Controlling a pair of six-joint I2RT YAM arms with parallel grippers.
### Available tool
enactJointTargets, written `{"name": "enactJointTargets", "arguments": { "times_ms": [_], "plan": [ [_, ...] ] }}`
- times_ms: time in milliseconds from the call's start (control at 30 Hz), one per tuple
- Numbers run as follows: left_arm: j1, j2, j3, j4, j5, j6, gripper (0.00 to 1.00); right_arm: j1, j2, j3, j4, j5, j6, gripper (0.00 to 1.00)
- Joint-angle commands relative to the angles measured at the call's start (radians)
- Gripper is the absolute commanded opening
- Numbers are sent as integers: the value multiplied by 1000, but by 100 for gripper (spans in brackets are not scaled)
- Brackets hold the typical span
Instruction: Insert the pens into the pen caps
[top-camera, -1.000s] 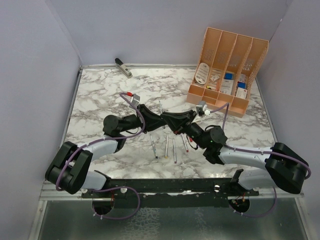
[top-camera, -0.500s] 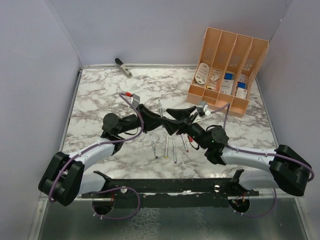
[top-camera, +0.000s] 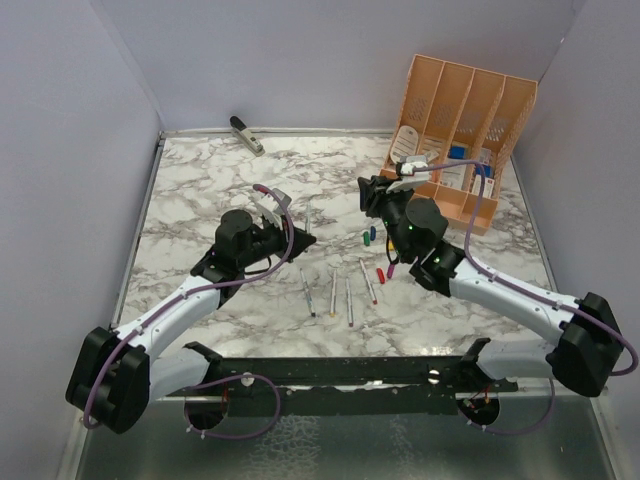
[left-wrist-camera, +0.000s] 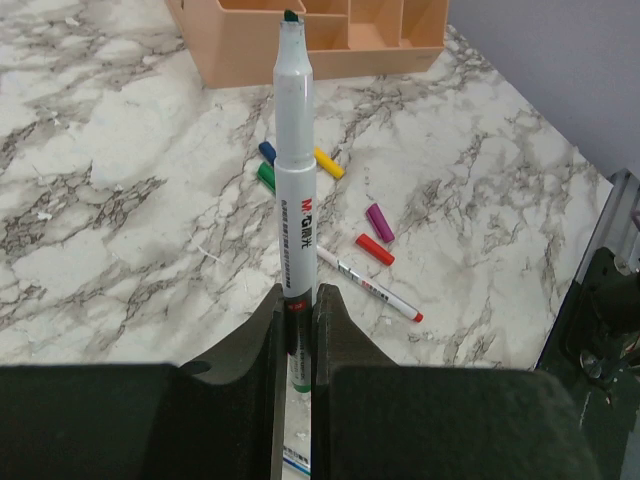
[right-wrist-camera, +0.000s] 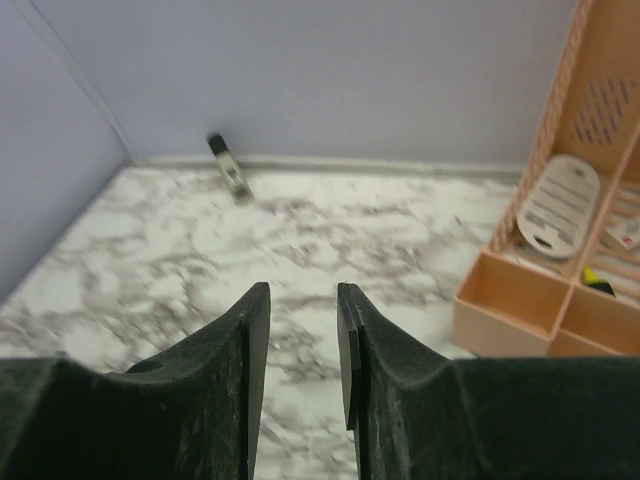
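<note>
My left gripper (top-camera: 300, 240) is shut on a silver-grey pen (left-wrist-camera: 295, 150), which points forward and shows a green tip (left-wrist-camera: 290, 15). It hangs above the table left of centre. Several more pens (top-camera: 332, 294) lie side by side near the front centre, one with a red tip (left-wrist-camera: 370, 288). The caps lie loose on the marble: blue (left-wrist-camera: 267, 151), green (left-wrist-camera: 266, 176), yellow (left-wrist-camera: 329, 162), magenta (left-wrist-camera: 379, 221) and red (left-wrist-camera: 375, 249). My right gripper (top-camera: 368, 190) is raised above the caps. Its jaws stand a narrow gap apart with nothing between them (right-wrist-camera: 303, 300).
A peach desk organizer (top-camera: 455, 140) with small items stands at the back right, and shows in the right wrist view (right-wrist-camera: 560, 290). A grey-black stapler-like object (top-camera: 246, 135) lies at the back wall. Grey walls close in the marble table (top-camera: 200, 190).
</note>
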Motion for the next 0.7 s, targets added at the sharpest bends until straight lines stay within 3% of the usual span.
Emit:
{"name": "enactJointTargets", "arguments": {
  "times_ms": [0,200,667],
  "plan": [
    [-14,-32,-25,-38,-22,32,0,-44,128,57,-347,-9,40,32],
    [-23,-51,-32,-46,-4,37,0,-62,288,110,-449,-12,77,21],
    [-33,-41,-28,-31,54,37,0,-115,473,118,-468,-141,156,20]
  ]
}}
